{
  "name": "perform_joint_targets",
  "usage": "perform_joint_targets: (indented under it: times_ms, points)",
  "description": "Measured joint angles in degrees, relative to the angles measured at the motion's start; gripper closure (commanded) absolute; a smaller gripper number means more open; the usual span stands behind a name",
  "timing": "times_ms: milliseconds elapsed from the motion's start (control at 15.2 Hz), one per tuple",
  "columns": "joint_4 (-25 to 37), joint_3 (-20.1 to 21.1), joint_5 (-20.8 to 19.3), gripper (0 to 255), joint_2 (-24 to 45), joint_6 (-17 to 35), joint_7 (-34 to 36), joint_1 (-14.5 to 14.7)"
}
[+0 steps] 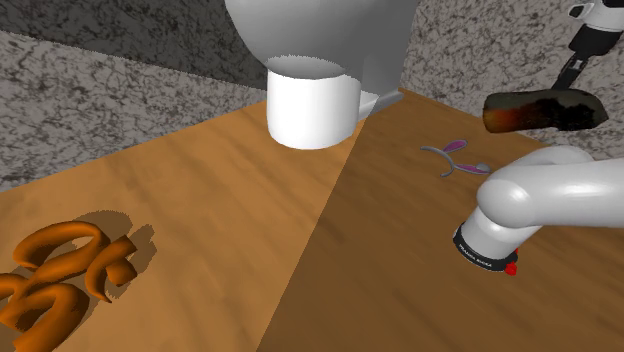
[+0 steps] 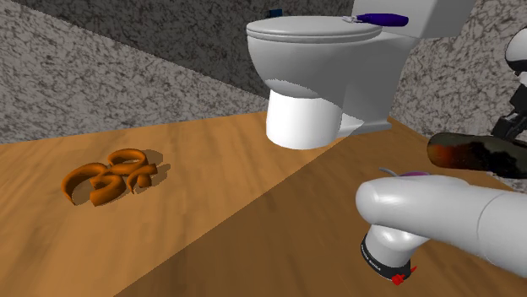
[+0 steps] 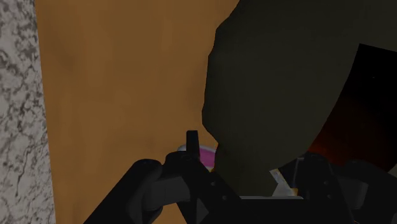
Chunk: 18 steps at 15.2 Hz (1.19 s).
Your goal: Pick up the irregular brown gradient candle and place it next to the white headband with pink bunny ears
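A white toilet (image 1: 310,100) stands on a wooden floor (image 1: 200,200) between speckled grey walls. The white arm (image 1: 560,195) reaches over the floor's darker side. An orange curled ornament (image 1: 60,275) lies well apart. The black fingers (image 3: 191,147) clasp the brown, dark-ended candle (image 1: 545,110), held in the air near the small headband (image 1: 452,158) lying on the floor. The pickup looks done; setting the candle down beside the headband is left.

White arm (image 1: 560,195) bent low, gripper (image 1: 570,88) aloft, clasping the candle (image 1: 530,112)
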Motion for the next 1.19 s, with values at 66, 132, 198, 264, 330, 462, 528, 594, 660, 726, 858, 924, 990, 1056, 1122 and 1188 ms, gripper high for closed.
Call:
perform_joint_targets:
  times_ms: [66,132,198,264,330,462,528,594,660,726,858,924,990,1056,1122,1188]
  points:
    - [1.3,-0.8,-0.3,255,0.4,-0.4,-1.1,0.2]
    - [3.6,-2.5,-0.8,255,1.5,-0.4,-2.6,1.0]
    - [5.1,-4.5,-1.5,255,2.4,0.0,-4.1,1.7]
    - [6.5,-6.1,-2.0,255,3.2,0.3,-5.3,2.3]
    - [8.1,-7.7,-2.4,255,4.0,0.4,-6.5,3.1]
    - [8.9,-9.5,-3.1,255,4.6,1.1,-7.5,3.8]
    - [8.5,-10.0,-3.4,255,4.5,1.6,-7.6,3.8]
    - [7.8,-10.3,-3.8,255,4.3,2.2,-7.5,3.6]
    - [7.3,-10.8,-4.1,255,4.2,2.8,-7.5,3.6]
    - [6.7,-11.1,-4.4,255,4.1,3.3,-7.4,3.5]
    - [5.3,-11.9,-5.0,255,3.8,4.5,-7.1,3.3]
    - [4.7,-12.4,-5.4,255,3.8,5.2,-6.9,3.4]
    - [4.1,-12.7,-5.7,255,3.7,5.8,-6.8,3.3]
    - [3.6,-13.2,-6.1,255,3.6,6.4,-6.7,3.3]
    - [3.0,-13.6,-6.4,255,3.5,6.9,-6.6,3.2]
    - [2.3,-14.2,-6.9,255,3.4,7.7,-6.5,3.1]
